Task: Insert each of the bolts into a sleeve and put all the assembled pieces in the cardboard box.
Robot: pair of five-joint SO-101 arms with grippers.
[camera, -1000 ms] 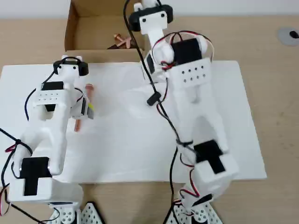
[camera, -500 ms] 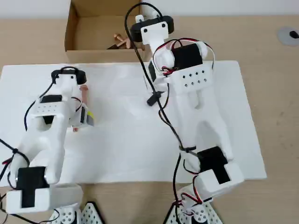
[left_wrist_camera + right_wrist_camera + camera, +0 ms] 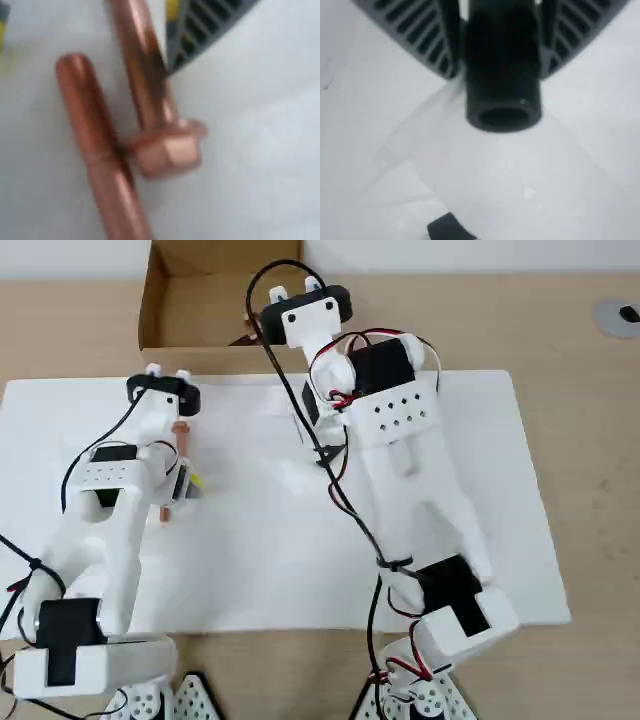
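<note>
So the copper bolt (image 3: 167,150) is lying flat on the white sheet (image 3: 250,560), hex flange head facing the left wrist camera. A second copper shank (image 3: 95,140) lies right alongside it, touching the bolt just by the head. It's probably another bolt, but its head is cut off at the edge, so I can't say for sure. The left end effector (image 3: 183,485) sits right over the pair with its fingers spread and isn't clamping anything. One ribbed finger (image 3: 200,25) sits against the first bolt's shank, and the other is way off on the far side of both pieces.

The black sleeve (image 3: 502,107) is clenched in the right end effector (image 3: 501,75), between the two ribbed fingers, with its open end facing the right wrist camera. From the high view that arm stretches across the middle of the sheet, with its wrist up near the cardboard box (image 3: 150,300).

The box sits on the wooden table (image 3: 590,440) just past the far edge of the sheet, open side up. Something small shows inside (image 3: 244,336) beside the right arm's wrist, mostly hidden
</note>
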